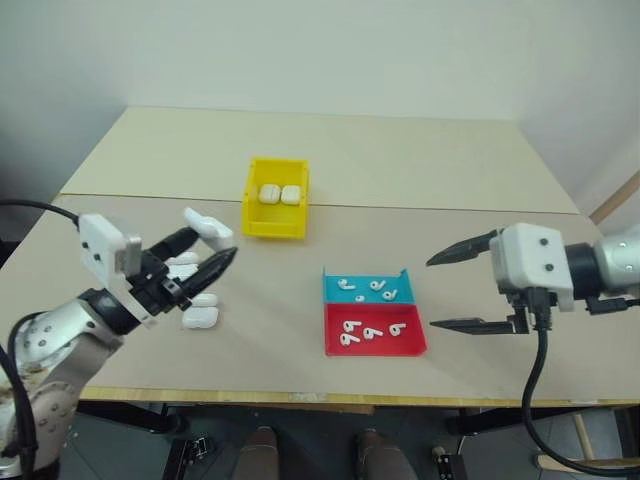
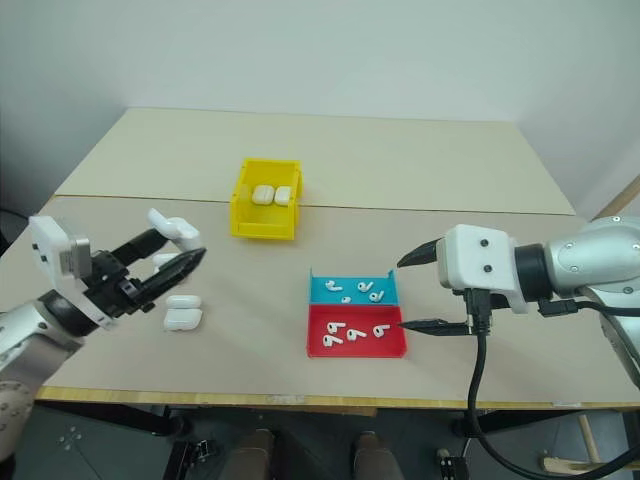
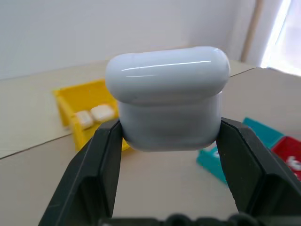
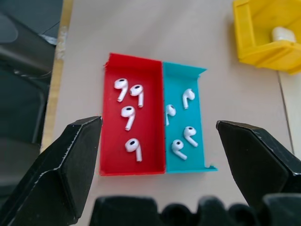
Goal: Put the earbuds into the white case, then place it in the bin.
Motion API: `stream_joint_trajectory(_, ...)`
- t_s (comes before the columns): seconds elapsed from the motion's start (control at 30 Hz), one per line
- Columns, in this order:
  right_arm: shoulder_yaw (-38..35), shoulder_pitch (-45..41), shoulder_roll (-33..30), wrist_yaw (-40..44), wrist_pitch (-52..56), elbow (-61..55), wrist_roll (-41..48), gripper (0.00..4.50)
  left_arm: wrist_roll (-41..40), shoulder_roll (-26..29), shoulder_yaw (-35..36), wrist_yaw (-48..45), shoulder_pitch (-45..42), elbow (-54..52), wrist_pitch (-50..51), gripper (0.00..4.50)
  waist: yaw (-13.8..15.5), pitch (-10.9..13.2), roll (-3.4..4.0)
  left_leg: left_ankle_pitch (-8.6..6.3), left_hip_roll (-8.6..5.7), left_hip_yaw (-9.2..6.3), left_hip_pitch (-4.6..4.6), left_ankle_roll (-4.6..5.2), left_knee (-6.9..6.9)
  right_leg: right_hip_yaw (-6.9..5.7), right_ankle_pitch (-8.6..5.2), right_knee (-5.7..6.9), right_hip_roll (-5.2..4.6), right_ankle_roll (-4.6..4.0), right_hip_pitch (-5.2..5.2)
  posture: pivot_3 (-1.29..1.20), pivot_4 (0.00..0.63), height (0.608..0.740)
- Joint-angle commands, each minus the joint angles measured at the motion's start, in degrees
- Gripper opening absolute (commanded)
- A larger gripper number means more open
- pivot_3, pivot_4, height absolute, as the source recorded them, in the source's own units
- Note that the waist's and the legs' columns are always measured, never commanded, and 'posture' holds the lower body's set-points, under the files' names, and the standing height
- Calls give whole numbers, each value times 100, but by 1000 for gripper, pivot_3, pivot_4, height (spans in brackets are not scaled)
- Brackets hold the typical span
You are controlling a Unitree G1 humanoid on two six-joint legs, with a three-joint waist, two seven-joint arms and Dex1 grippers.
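My left gripper (image 1: 215, 243) is shut on a white case (image 3: 169, 103), held raised over the table's left side; the case's rounded lid sits above the fingers (image 3: 101, 160). Ahead of it stands the yellow bin (image 1: 273, 226) with two white cases (image 1: 280, 194) inside. Several earbuds (image 4: 129, 115) lie in the red tray (image 1: 415, 340), and several more earbuds (image 4: 188, 96) in the blue tray (image 1: 400, 295) joined to it. My right gripper (image 1: 455, 290) hangs open just right of the trays, fingers pointing left, nothing between them.
Two more white cases (image 1: 200, 318) lie on the table under and beside my left gripper. The table's front edge (image 1: 300, 395) runs close below the trays. A seam crosses the tabletop under the bin.
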Motion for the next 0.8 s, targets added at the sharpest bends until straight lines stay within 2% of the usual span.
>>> stream_joint_trajectory(0.03, 388, -517, -270, 192, 341, -124, -166, 4500, 145, -341, -351, -1043, -167, 270, -904, 2747, -26, 0, 1, 0, 3, 1, 1, 0, 1, 0, 0, 0, 2, 0, 0, 0, 150, 740)
stream_joint_trajectory(0.17, 925, -1017, -341, 501, 325, -87, -510, 4500, 443, -1149, -695, -1273, -495, 717, -1740, 2747, -17, -1, 1, 0, 4, 0, 3, 1, 7, -1, 0, 1, 5, 3, 4, 0, 150, 740)
stream_joint_trajectory(0.33, 1465, -1460, -253, 810, 413, -90, -829, 4500, 759, -826, -1015, -2210, -579, 1127, -1969, 2747, -41, -1, 1, -2, 6, -4, -2, 5, 13, 0, 2, 3, 9, 6, 0, 0, 150, 740)
stream_joint_trajectory(0.47, 1988, -1821, 27, 852, 671, -131, -1151, 4500, 953, -916, -1114, -2461, -511, 1356, -2331, 2747, -43, -1, 3, -3, 7, -3, -2, 5, 14, -1, 2, 2, 8, 6, -1, 0, 150, 740)
stream_joint_trajectory(0.7, 2757, -2184, 400, 1163, 477, -235, -1894, 4500, 1166, -1327, -1310, -2540, -353, 1494, -2877, 2747, -21, 0, 3, -3, 7, -5, -5, 5, 14, -3, 2, 3, 8, 6, -2, 0, 150, 740)
stream_joint_trajectory(0.8, 3045, -2264, 617, 1184, 486, -242, -2197, 3859, 1266, -1398, -1348, -2617, -226, 1585, -3062, 2747, -19, 0, 3, -3, 8, -6, -4, 5, 14, -4, 2, 4, 8, 6, -2, 0, 150, 740)
